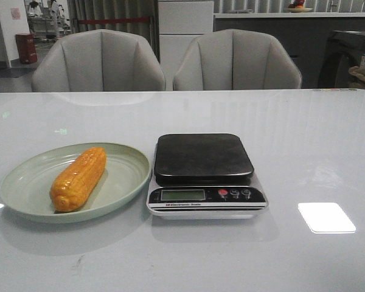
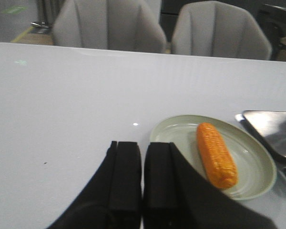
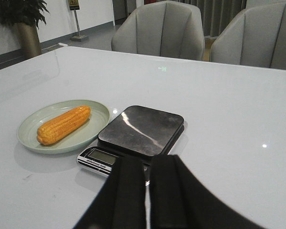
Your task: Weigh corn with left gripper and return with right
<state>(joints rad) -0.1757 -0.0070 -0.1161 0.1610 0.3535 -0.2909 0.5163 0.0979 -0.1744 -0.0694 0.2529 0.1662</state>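
Task is standing at its end: corn [image 1: 78, 179] is lying lower left on the plate [image 1: 24, 182], scale [image 1: 204, 158] is sitting bare, and the clenched, empty left hand [image 2: 142, 164] has nothing left to do.

Two grey chairs [image 1: 164, 61] behind glossy white table [image 1: 304, 140] (lamp glare).

Office lounge or showroom-like interior, glossy white table [image 1: 304, 140], two grey upholstered chairs [image 1: 98, 61] behind it, potted plant [image 3: 19, 19], sign stand, curtains, counter at rear wall

matte black left pincer [image 2: 142, 179] and right pincer [image 3: 147, 191] — thick, angular, flat-faced fingers
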